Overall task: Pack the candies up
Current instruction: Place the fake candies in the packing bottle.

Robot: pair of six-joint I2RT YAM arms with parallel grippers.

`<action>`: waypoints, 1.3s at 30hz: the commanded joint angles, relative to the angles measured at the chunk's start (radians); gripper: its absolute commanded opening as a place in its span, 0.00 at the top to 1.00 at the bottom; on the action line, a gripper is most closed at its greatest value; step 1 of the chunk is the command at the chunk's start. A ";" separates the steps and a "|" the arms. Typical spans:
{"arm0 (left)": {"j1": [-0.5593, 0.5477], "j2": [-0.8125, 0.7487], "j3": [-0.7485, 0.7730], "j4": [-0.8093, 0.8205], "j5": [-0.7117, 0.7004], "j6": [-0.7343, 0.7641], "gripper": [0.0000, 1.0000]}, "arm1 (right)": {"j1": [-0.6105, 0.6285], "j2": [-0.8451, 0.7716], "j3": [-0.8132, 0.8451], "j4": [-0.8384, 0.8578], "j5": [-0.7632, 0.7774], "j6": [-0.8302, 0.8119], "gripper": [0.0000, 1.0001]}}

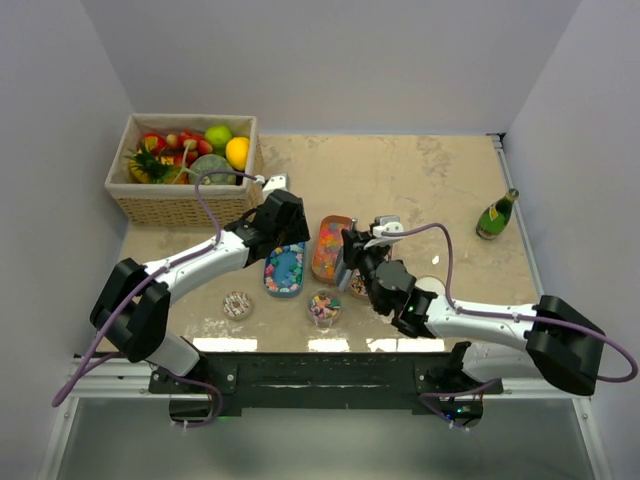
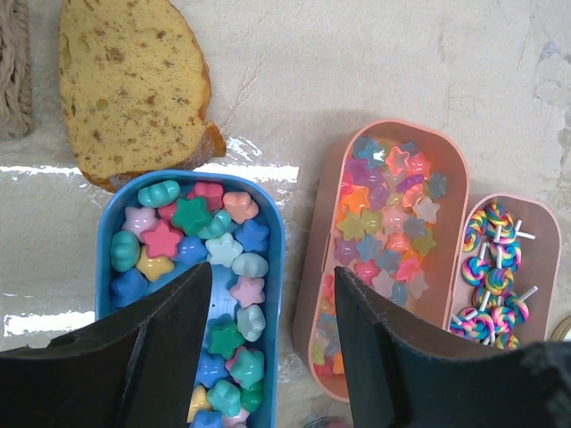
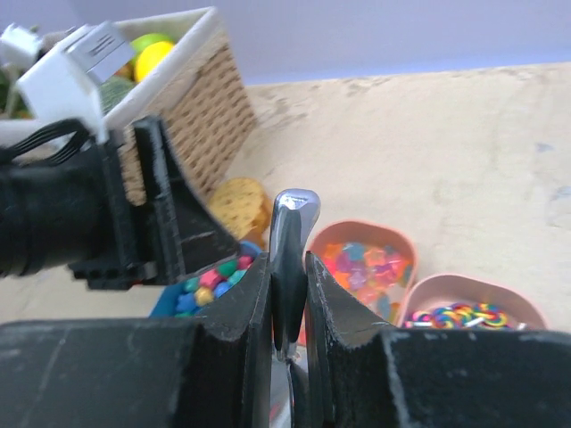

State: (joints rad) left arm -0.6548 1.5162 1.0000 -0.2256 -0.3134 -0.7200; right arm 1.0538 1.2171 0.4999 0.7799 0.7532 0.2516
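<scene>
- The right end effector (image 3: 287,267) is clamped tight on a shiny metal utensil (image 3: 294,209); its rounded end stands up between the fingers, and its working end is hidden
- The left end effector (image 2: 272,276) has its jaws spread with nothing between them, and hovers over the right side of the blue oval plastic tray (image 2: 104,223)
- The candies lie in three trays on the counter (image 2: 375,62): pastel star and shell sweets (image 2: 192,236) in the blue tray, translucent orange-pink stars (image 2: 388,214) in the long pink tray (image 2: 399,124) just beside it, and swirled lollipop pieces (image 2: 491,276) in the smaller pink tray (image 2: 551,232) touching that one
- A small round cup (image 1: 323,307) of mixed sweets stands near the arm bases, probably the container to fill
- The step looks like scooping, so the utensil should go in low and shallow along a tray floor, then lift level to avoid spills
- The two end effectors sit close together, so the left should steady the tray from its edge, out of the utensil's path
- From the right end effector, the pink trays lie ahead and right, the blue tray ahead and left
</scene>
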 commanded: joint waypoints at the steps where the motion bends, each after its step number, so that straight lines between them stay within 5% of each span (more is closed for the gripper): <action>1: 0.006 -0.013 0.002 0.043 0.036 0.024 0.38 | -0.044 -0.011 0.058 -0.045 0.170 -0.035 1.00; 10: -0.006 0.050 0.008 0.129 0.238 0.111 0.37 | -0.306 -0.033 0.055 -0.169 0.072 0.064 1.00; 16: -0.095 0.134 0.080 0.135 0.244 0.137 0.37 | -0.399 0.051 0.023 -0.071 -0.011 0.075 1.00; 39: -0.152 0.318 0.173 0.204 0.367 0.134 0.48 | -0.434 0.374 -0.003 0.219 -0.133 0.139 1.00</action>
State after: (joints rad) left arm -0.8005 1.8217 1.1309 -0.0681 0.0216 -0.6048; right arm 0.6262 1.5780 0.5240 0.8879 0.6365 0.3328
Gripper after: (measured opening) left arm 0.529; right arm 0.179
